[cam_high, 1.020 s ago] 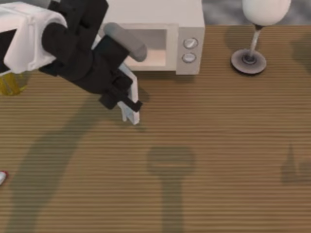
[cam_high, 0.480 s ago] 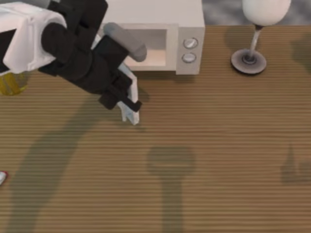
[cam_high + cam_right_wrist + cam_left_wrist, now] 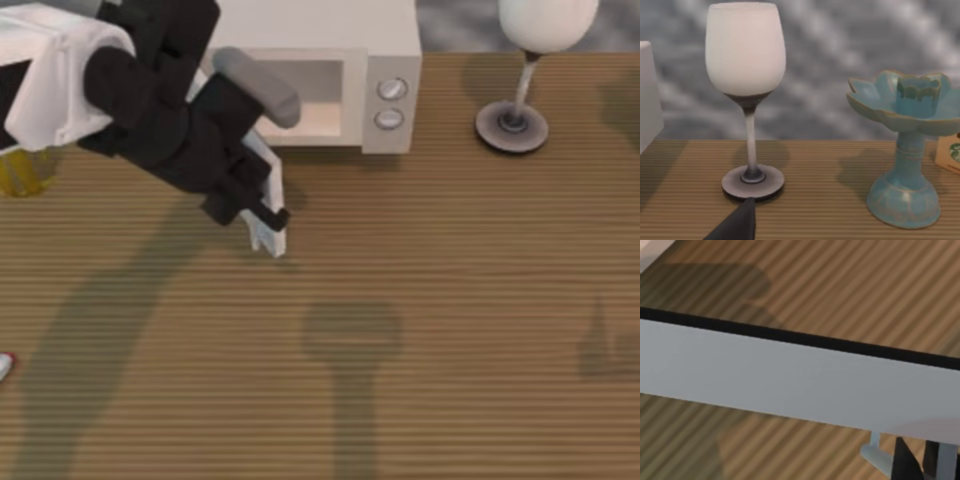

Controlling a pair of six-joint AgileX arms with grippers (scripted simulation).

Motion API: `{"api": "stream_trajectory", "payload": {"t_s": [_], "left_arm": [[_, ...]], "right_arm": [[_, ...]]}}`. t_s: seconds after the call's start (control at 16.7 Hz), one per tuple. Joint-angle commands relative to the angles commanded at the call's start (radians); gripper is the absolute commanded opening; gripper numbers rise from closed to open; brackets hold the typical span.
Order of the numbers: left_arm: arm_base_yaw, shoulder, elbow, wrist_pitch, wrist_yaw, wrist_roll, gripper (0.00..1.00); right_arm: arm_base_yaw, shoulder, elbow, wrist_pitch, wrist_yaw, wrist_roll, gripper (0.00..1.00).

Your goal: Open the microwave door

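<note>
Far left of the table (image 3: 450, 300), top view: yellow object (image 3: 22, 172), partly hidden under your left arm. Next: left gripper (image 3: 262, 212), fingers at the handle on the outer face of the microwave door (image 3: 268, 190), which stands swung out toward the front of the table, well off the cavity. Rear centre: the microwave (image 3: 330, 30), cavity exposed, two grey knobs (image 3: 390, 104) at its right. Further right: wine glass (image 3: 520, 60). In the right wrist view, blue pedestal dish (image 3: 905, 150) beside that glass. Your right gripper: state cannot be told.
</note>
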Motion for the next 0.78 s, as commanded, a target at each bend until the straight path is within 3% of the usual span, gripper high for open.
{"api": "stream_trajectory", "payload": {"t_s": [0.42, 0.78], "left_arm": [[0.070, -0.026, -0.027, -0.043, 0.078, 0.167, 0.00], [0.075, -0.031, -0.027, -0.043, 0.084, 0.177, 0.00]], "right_arm": [[0.000, 0.000, 0.000, 0.000, 0.000, 0.000, 1.00], [0.000, 0.000, 0.000, 0.000, 0.000, 0.000, 1.00]]}}
